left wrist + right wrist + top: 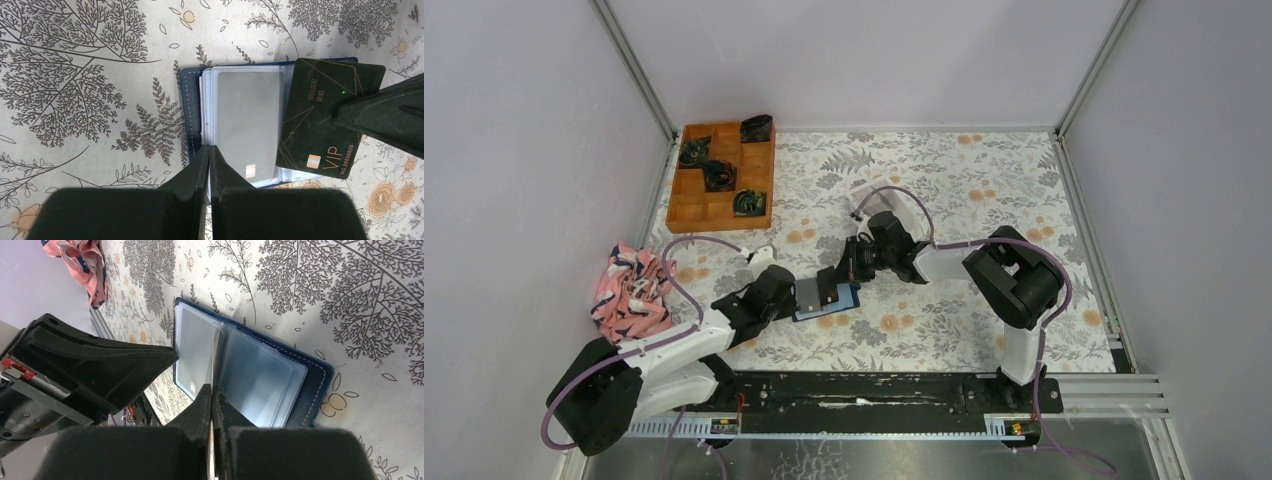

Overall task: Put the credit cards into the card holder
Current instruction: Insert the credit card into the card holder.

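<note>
Floral-printed cloth (944, 190) covers the whole table, grey leaves and orange blossoms on white. At the far left corner sits an orange wooden compartment tray (694, 205) with dark objects in several of its pockets, and a crumpled pink patterned cloth (632, 290) lies at the left edge, nearer to me. My two arms meet around the middle of the table, toward the near side. My left gripper (209, 155) has its fingers pressed together, tips at the edge of the card holder's clear sleeves; I cannot tell whether a sleeve is caught between them. My right gripper (212, 395), coming in from the right, is clamped on a dark credit card (325, 120) with gold lines and "VIP" lettering, which sits tilted over the right side of the holder. The card holder (190, 115) lies open on the cloth between both grippers, navy cover down, its clear sleeves fanned upward. A pale grey card (247, 125) shows inside the top sleeve.
</note>
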`<state>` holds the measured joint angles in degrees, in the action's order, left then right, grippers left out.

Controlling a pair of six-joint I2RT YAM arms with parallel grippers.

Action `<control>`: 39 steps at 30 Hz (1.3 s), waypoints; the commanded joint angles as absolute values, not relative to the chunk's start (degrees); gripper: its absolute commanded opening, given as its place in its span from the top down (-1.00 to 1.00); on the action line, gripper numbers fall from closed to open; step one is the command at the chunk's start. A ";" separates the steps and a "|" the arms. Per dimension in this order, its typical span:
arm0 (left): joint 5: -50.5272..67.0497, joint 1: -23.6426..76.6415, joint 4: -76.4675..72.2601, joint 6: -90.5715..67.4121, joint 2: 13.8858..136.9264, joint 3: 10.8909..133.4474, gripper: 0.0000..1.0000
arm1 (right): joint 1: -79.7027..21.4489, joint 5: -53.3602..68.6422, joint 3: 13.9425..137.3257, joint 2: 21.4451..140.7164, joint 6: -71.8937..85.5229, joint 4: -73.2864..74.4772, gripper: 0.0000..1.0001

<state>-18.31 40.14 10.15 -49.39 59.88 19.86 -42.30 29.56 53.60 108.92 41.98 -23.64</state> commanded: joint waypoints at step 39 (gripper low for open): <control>-19.75 40.53 9.94 -49.75 60.20 19.69 0.92 | -45.32 28.92 48.82 111.87 45.08 -31.68 1.00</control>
